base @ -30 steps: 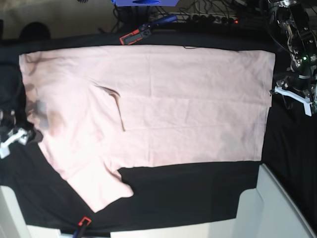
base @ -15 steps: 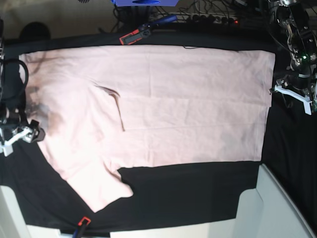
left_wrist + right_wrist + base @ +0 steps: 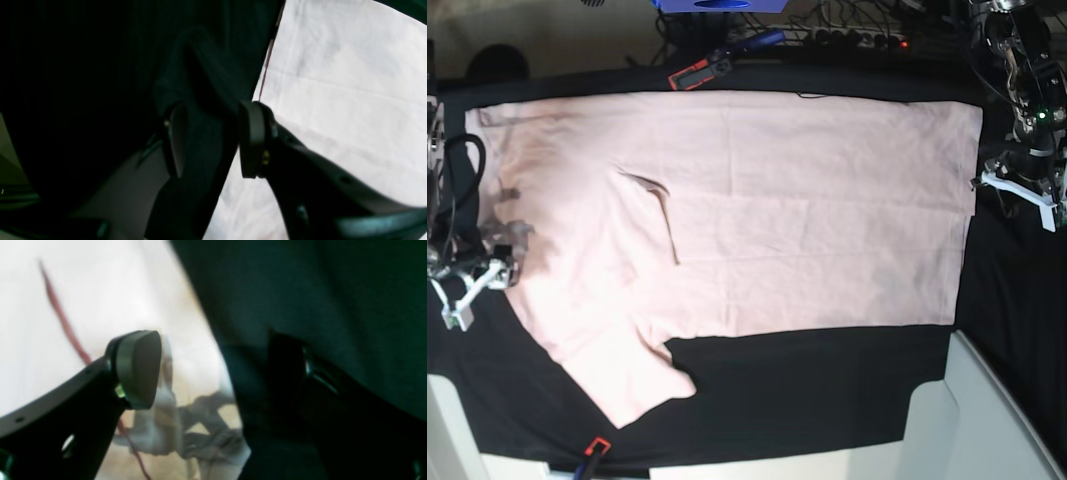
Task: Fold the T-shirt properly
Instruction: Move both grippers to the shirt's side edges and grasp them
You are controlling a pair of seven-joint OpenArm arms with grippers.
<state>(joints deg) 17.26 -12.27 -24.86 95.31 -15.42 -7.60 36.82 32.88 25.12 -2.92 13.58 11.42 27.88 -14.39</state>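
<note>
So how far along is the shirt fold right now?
Done: the T-shirt lies spread on the black cloth, one sleeve apparently tucked over the body. In hand: nothing gripped; the right gripper is open at the collar-end edge, and the left gripper is open beside the hem. Left: the near side's fold and the folds after it.

**Materials & finish**

T-shirt (image 3: 777,210): pale pink cloth, matt, soft w/ light creases; darker stitched seam line along its edge in wrist views. Black cloth (image 3: 807,385) under it: matt, fine woven texture, few folds. Left gripper (image 3: 213,140) & right gripper (image 3: 213,373): dark plastic, smooth, slight sheen on the pads; white plastic parts in base view.
</note>
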